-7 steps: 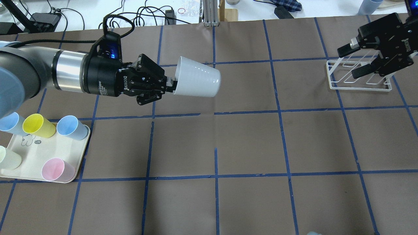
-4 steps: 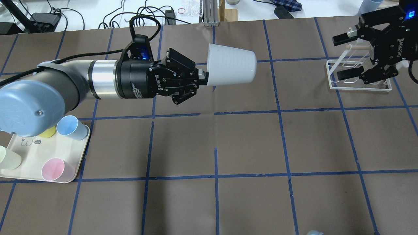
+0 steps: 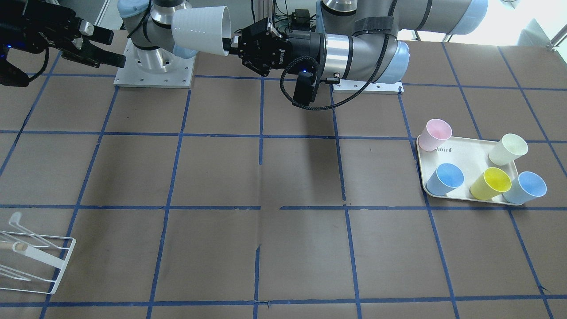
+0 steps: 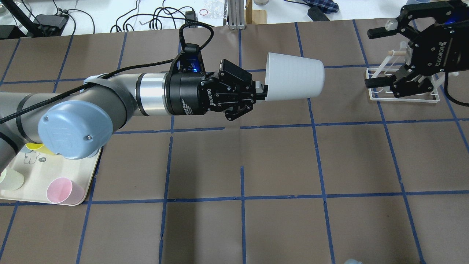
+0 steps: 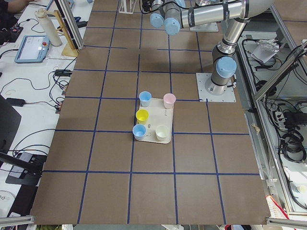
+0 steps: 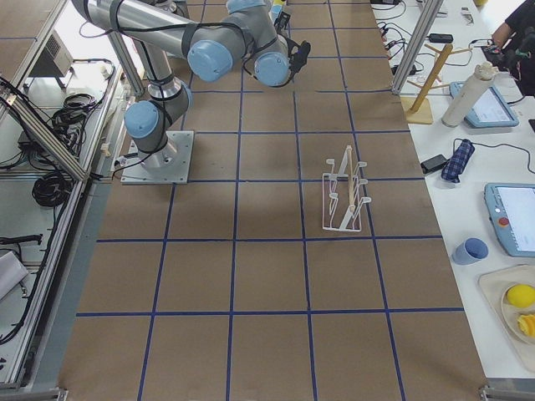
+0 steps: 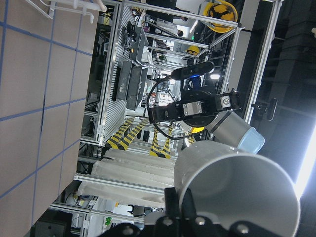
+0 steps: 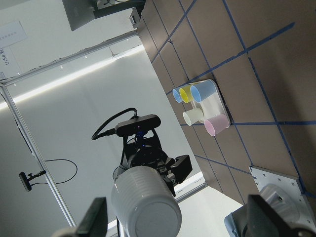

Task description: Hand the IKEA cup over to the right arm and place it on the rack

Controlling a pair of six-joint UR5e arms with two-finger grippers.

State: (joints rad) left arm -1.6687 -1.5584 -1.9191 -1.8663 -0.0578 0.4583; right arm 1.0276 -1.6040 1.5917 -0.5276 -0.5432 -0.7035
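Observation:
My left gripper (image 4: 262,91) is shut on the rim of the IKEA cup (image 4: 295,77), a pale grey-white tumbler held on its side in the air, base pointing toward the right arm. In the front view the left gripper (image 3: 232,44) and the cup (image 3: 201,31) sit near the top. My right gripper (image 4: 369,58) is open and empty, facing the cup with a gap between them, high up and to one side of the white wire rack (image 4: 403,96). The right wrist view shows the cup's base (image 8: 148,202) between its spread fingers (image 8: 96,217). The rack also shows in the front view (image 3: 40,248).
A cream tray (image 4: 36,183) at the left front holds several pastel cups, among them a pink one (image 4: 62,190); my left arm's elbow covers part of it. Cables and a wooden stand (image 4: 253,13) lie beyond the table's far edge. Blue tape grids the brown table.
My left arm has carried the cup to the right and slightly up, closer to the right gripper. The right gripper has turned and shifted, still open.

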